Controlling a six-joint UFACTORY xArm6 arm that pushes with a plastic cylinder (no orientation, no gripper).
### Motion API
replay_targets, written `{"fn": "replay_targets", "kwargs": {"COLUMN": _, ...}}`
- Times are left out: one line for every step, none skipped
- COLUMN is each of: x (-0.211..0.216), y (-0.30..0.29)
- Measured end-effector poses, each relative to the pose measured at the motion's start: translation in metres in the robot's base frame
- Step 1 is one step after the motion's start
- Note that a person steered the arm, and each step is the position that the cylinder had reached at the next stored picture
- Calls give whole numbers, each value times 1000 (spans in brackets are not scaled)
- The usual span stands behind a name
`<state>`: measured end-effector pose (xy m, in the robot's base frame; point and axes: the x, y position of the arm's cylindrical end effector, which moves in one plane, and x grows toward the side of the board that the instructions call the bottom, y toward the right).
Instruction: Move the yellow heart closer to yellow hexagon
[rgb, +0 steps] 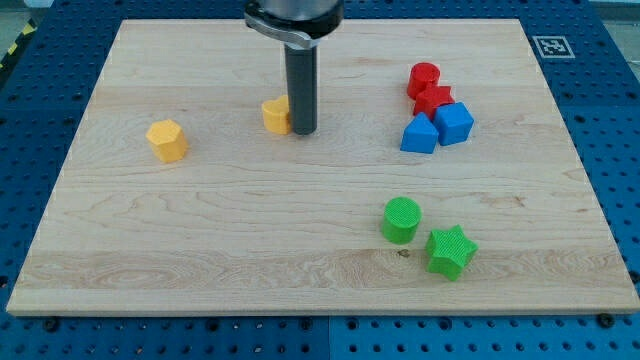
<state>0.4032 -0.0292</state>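
The yellow heart (275, 114) lies near the top middle of the wooden board (200, 230). My tip (302, 131) touches the heart's right side, and the rod hides part of the heart. The yellow hexagon (166, 139) lies to the view's left of the heart, a little lower, well apart from it.
At the right are a red cylinder (423, 78), a red block (433, 99), a blue triangle (418, 134) and a blue block (454, 123), clustered together. Lower right are a green cylinder (401, 219) and a green star (450, 250).
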Motion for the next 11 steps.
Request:
{"fn": "replay_targets", "kwargs": {"x": 1, "y": 20}}
{"fn": "replay_targets", "kwargs": {"x": -3, "y": 17}}
{"fn": "replay_targets", "kwargs": {"x": -7, "y": -12}}
{"fn": "replay_targets", "kwargs": {"x": -16, "y": -8}}
{"fn": "replay_targets", "kwargs": {"x": -22, "y": -13}}
{"fn": "replay_targets", "kwargs": {"x": -22, "y": -53}}
{"fn": "replay_targets", "kwargs": {"x": -22, "y": -92}}
{"fn": "replay_targets", "kwargs": {"x": -34, "y": -80}}
{"fn": "replay_targets", "kwargs": {"x": -38, "y": -77}}
{"fn": "replay_targets", "kwargs": {"x": -30, "y": -95}}
{"fn": "replay_targets", "kwargs": {"x": -28, "y": -116}}
